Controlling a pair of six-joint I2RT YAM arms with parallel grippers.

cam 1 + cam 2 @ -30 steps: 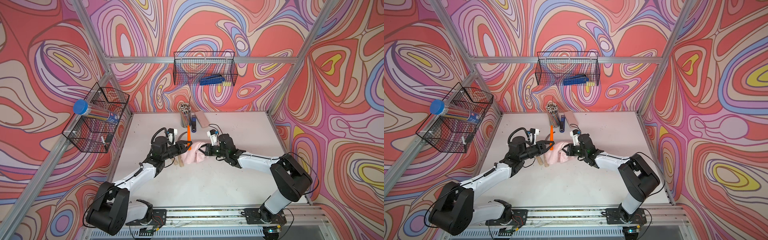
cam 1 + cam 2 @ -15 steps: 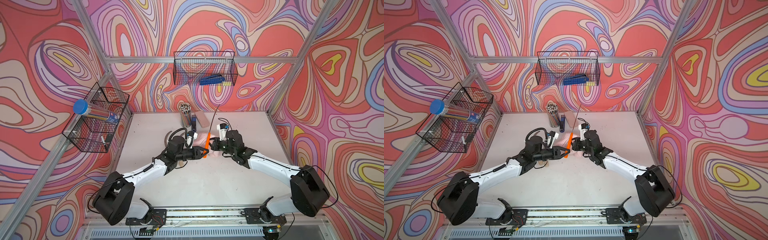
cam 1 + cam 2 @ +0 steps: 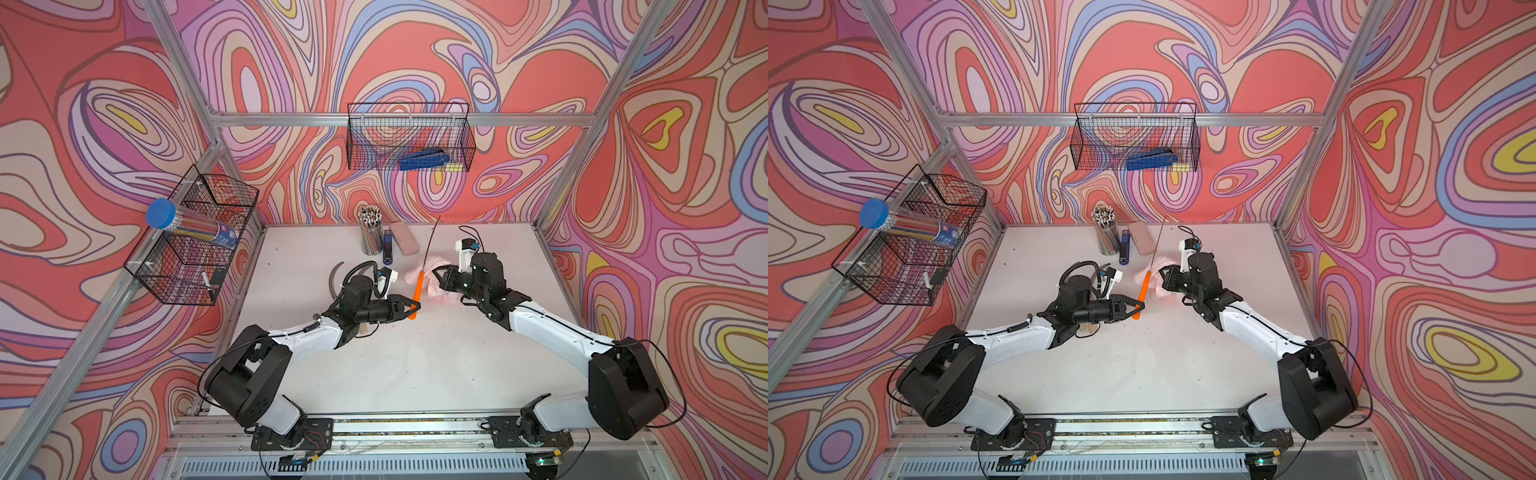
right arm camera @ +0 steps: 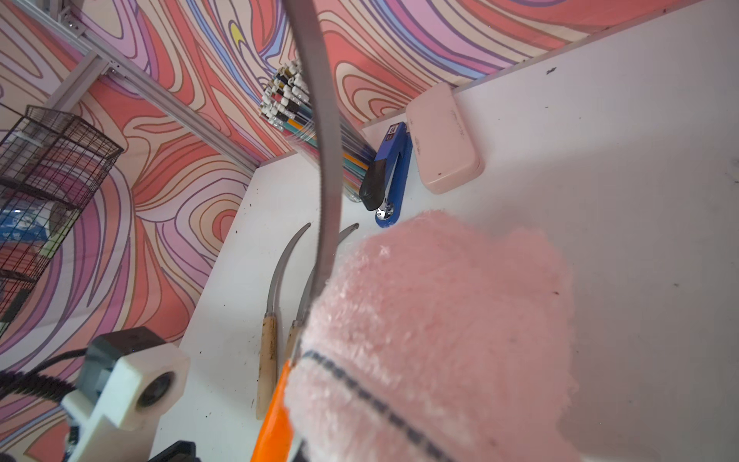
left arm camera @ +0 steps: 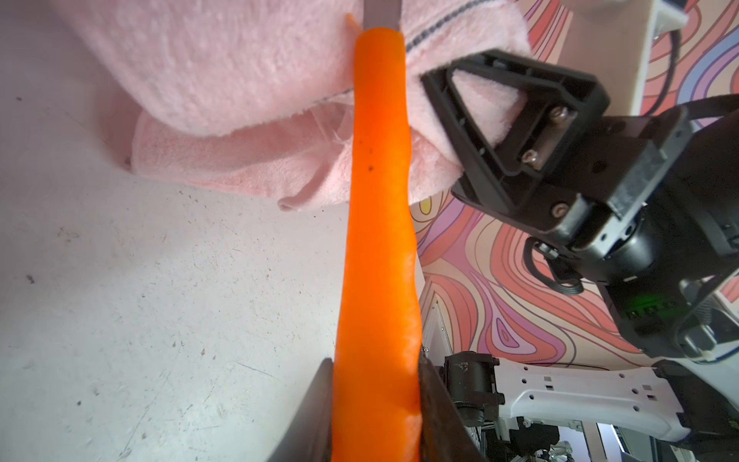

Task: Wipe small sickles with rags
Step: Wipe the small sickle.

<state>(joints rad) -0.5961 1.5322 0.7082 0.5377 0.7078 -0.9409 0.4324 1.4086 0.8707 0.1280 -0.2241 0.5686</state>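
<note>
While the left gripper pinches the lower end of the orange-handled sickle, its jaws pressed onto either side of the handle, the tool stands clear of the table, tilted, with the thin dark blade rising toward the back wall. It hangs just on the robot's side of the blue stapler and slightly to the stapler's right. The right gripper is clamped onto a bunch of the pink rag, and from the left wrist camera its black fingers sit buried in the fuzzy cloth right beside the top of the handle. Seen from the right wrist camera, the rag presses against the sickle where the blade meets the orange handle, and the blade emerges past the cloth's edge. Two wooden-handled sickles lie flat on the table side by side, on the stapler's left and nearer the robot, apart from both grippers.
</note>
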